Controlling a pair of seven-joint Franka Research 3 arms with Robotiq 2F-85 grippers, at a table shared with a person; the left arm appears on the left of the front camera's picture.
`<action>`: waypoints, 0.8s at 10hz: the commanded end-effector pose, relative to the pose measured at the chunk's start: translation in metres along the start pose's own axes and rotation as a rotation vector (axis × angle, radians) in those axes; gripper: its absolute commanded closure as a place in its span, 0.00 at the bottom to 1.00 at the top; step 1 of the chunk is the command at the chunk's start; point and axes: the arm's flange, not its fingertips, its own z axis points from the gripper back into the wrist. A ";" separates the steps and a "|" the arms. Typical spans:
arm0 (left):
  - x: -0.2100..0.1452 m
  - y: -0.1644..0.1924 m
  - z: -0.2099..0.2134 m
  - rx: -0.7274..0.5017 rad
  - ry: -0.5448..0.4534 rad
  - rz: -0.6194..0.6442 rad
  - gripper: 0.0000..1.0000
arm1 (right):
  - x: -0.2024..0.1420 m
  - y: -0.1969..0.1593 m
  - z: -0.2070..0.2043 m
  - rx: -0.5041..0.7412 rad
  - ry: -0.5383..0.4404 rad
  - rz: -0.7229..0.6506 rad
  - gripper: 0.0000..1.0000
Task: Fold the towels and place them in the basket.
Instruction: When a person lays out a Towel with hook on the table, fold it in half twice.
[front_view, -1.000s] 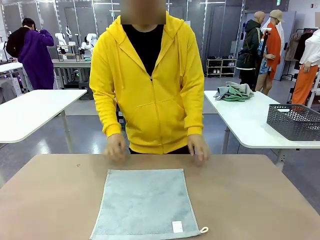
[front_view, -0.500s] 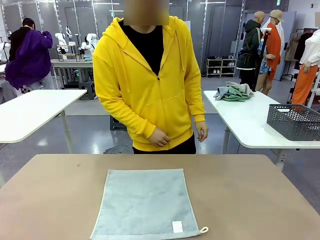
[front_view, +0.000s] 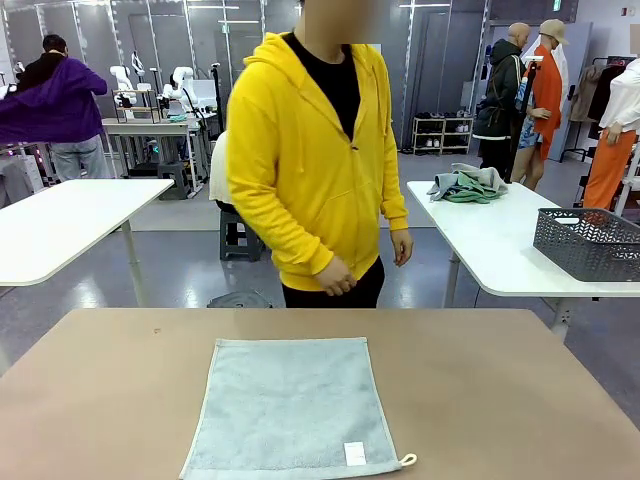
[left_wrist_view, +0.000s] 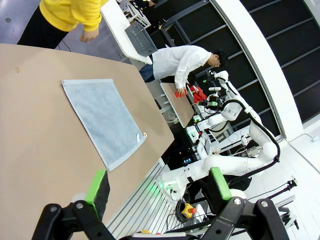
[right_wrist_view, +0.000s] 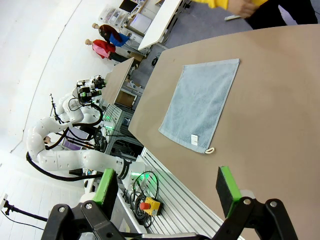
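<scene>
Well, the pale grey-blue towel (front_view: 295, 405) lay spread flat and unfolded on the brown table (front_view: 520, 390), nearer my edge than the far one, its white label (front_view: 354, 452) and corner loop (front_view: 408, 460) at the near corner on my right arm's side. My left gripper (left_wrist_view: 158, 175) and right gripper (right_wrist_view: 166, 175) both hung high over the near edge, jaws spread wide and holding nothing. I judged the fold not yet begun. To do it well I would pinch two corners of one hem at once, lift only enough to clear the cloth, and carry them across to meet the opposite hem squarely. Limp terry would probably sag or drag if one arm led. Bare tabletop lay open on every side, broadest to left and right, tightest along the near hem. The person (front_view: 310, 160) in the yellow hoodie stood at the far edge, hands off the table. The basket (front_view: 588, 243) sat well apart on a white side table (front_view: 490, 250) to the right, beside a heap of towels (front_view: 467, 184), likely beyond easy reach.
</scene>
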 end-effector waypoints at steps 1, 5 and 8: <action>0.000 0.000 0.001 -0.016 0.000 -0.005 0.00 | 0.000 0.000 0.001 0.004 -0.002 0.014 0.00; 0.000 0.000 0.001 -0.016 0.000 -0.005 0.00 | 0.000 0.000 0.001 0.004 -0.002 0.014 0.00; 0.014 -0.033 -0.005 0.071 0.087 -0.165 0.00 | 0.012 0.034 -0.005 -0.016 0.118 0.185 0.00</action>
